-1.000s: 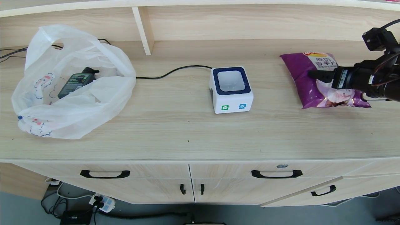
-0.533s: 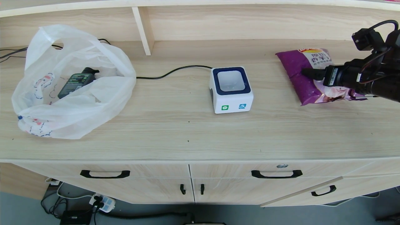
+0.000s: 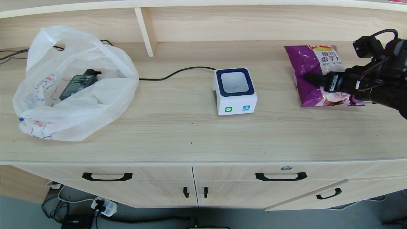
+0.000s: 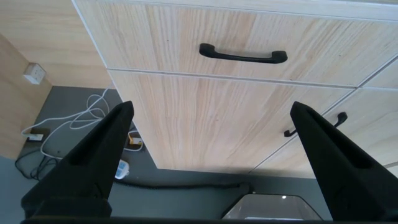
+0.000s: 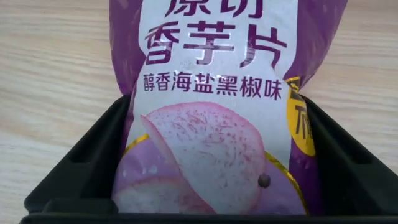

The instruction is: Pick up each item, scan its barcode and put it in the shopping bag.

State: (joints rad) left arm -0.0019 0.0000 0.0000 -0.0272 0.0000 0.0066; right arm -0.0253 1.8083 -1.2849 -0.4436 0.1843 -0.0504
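Lying at the far right of the pale wooden bench point(image 3: 190, 133), the purple foil crisp bag point(image 3: 310, 63) has its near end between the right gripper point(image 3: 314, 79), whose jaws are open on either side of it. Left of it, mid-bench, stands a white box scanner with a blue-rimmed window point(image 3: 234, 90), its black cable point(image 3: 171, 73) running left. At the far left slumps a white plastic shopping bag point(image 3: 73, 105) holding a dark green bottle point(image 3: 78, 84). The left gripper point(image 4: 208, 162) hangs before the drawer fronts, jaws wide apart.
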